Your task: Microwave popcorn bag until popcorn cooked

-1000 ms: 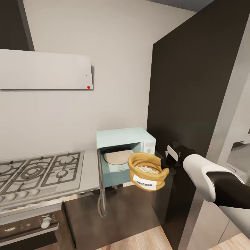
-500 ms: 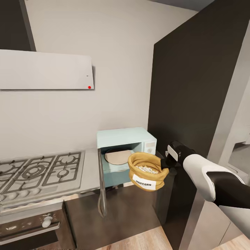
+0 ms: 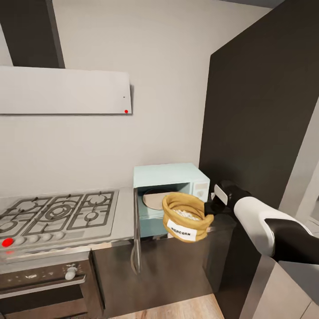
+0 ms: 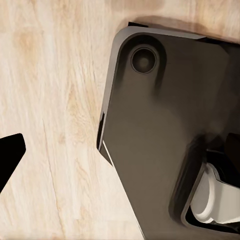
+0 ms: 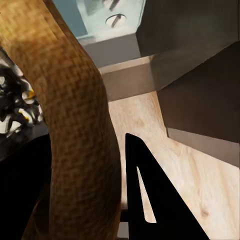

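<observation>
While the right tool (image 3: 212,207) pinches the bag (image 3: 184,216) by its rim before the open microwave (image 3: 170,192), advance level, clearing the door (image 3: 136,230), onto the turntable (image 3: 155,199).

White forearm (image 3: 257,221), black wrist

Popcorn bag (image 3: 184,215) in my right gripper (image 3: 208,208): coarse woven burlap-like weave, matt orange-tan, with a smooth white label. Close up in my right wrist view the weave on the rolled rim (image 5: 70,100) is rough and clearly threaded. Microwave (image 3: 170,177): smooth pale-blue shell, satin sheen, 2 shiny knobs (image 5: 116,20). Countertop (image 3: 126,212): grey, smooth, slightly glossy. Hob (image 3: 57,215): brushed metal with dark matt grates. Floor (image 4: 50,125): light wood planks, visible grain, low sheen. My arm shell (image 3: 257,221): glossy white plastic. Tall cabinet (image 3: 261,110): matt dark panel.
</observation>
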Available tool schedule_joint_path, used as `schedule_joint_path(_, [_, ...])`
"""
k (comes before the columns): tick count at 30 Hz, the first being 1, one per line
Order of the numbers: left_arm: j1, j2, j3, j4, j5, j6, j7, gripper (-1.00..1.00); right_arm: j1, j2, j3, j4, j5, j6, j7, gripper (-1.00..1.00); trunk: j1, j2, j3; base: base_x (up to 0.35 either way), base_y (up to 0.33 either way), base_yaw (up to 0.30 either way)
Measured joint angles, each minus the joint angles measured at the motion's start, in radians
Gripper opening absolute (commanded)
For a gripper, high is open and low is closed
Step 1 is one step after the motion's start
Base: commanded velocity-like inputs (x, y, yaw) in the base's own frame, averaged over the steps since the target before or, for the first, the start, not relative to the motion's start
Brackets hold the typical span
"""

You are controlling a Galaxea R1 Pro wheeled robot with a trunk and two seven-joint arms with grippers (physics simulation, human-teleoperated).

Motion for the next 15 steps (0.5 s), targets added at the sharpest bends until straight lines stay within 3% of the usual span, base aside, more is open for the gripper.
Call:
schedule_joint_path(2, [0.0, 0.0, 0.0, 0.0, 0.0, 0.0, 0.0, 1.0, 0.0, -0.001, -0.046, 0.0, 0.003, -0.001, -0.059, -1.0, 0.0, 0.0, 0.0, 0.0, 0.0, 0.003])
schedule_joint_path(4, [0.0, 0.0, 0.0, 0.0, 0.0, 0.0, 0.0, 1.0, 0.0, 0.0, -0.187, 0.0, 0.003, -0.002, -0.218, -1.0, 0.0, 0.0, 0.0, 0.0, 0.0, 0.0])
schedule_joint_path(5, [0.0, 0.0, 0.0, 0.0, 0.0, 0.0, 0.0, 1.0, 0.0, 0.001, -0.237, 0.0, 0.002, -0.003, -0.271, -1.0, 0.0, 0.0, 0.0, 0.0, 0.0, 0.0])
schedule_joint_path(6, [0.0, 0.0, 0.0, 0.0, 0.0, 0.0, 0.0, 1.0, 0.0, 0.001, -0.258, 0.0, 0.0, -0.003, -0.294, -1.0, 0.0, 0.0, 0.0, 0.0, 0.0, 0.0])
schedule_joint_path(9, [0.0, 0.0, -0.001, 0.0, 0.0, 0.0, 0.0, 1.0, 0.0, 0.003, -0.289, 0.0, -0.001, -0.003, -0.342, -1.0, 0.0, 0.0, 0.0, 0.0, 0.0, 0.005])
schedule_joint_path(15, [0.0, -0.001, -0.001, 0.0, 0.0, 0.0, 0.0, 1.0, 0.0, 0.021, -0.296, 0.0, -0.003, -0.005, -0.351, -1.0, 0.0, 0.0, -0.001, 0.0, -0.003, 0.134])
